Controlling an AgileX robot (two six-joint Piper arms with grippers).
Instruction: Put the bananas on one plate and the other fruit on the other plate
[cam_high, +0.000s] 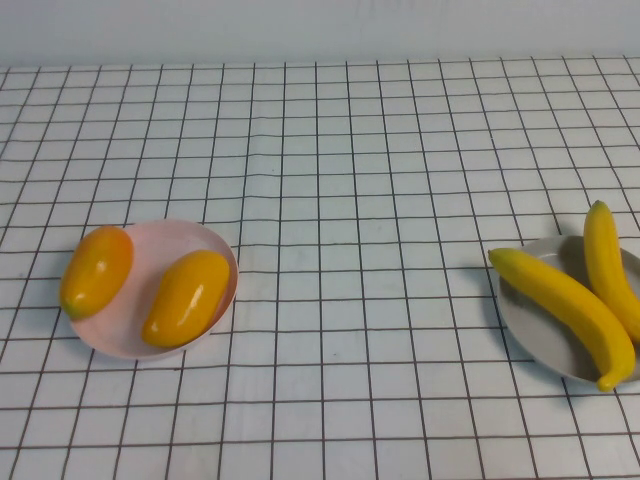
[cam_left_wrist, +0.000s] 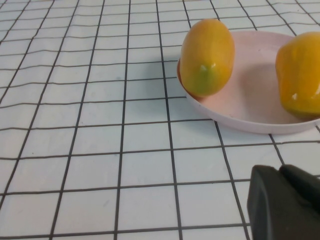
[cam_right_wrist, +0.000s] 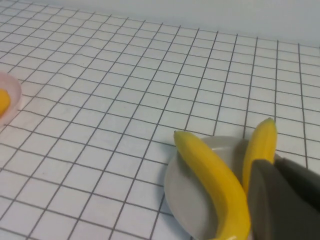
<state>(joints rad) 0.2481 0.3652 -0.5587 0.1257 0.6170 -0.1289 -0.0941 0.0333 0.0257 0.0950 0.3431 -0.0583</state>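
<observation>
- The bananas (cam_high: 575, 305) lie side by side on the grey plate (cam_high: 520, 320) at the table's right edge; the nearer one overhangs the rim at both ends, and its far tip juts out over the cloth.
- The two mangoes (cam_high: 187, 297) sit on the pink plate (cam_high: 215, 245) at the left. One lies well inside; the other (cam_high: 96, 270) rests on the outer rim and leans over it.
- By this sorting, the task looks done; the step in hand is to retreat and park without upsetting anything.
- The right gripper (cam_right_wrist: 285, 200) is out of the high view; its wrist view shows it hanging just beside the grey plate, on the robot's side of it. Its jaws are pressed together and hold nothing.
- The left gripper (cam_left_wrist: 285, 202) is likewise unseen from above and sits near the pink plate, on the cloth side, jaws pressed together and empty.
- To finish well: lift each arm straight up before swinging it away, so no finger clips a rim.
- Risk: the rim-perched mango and the overhanging banana would likely roll off at a light knock.
- The checked cloth (cam_high: 350, 200) between the plates is bare.
</observation>
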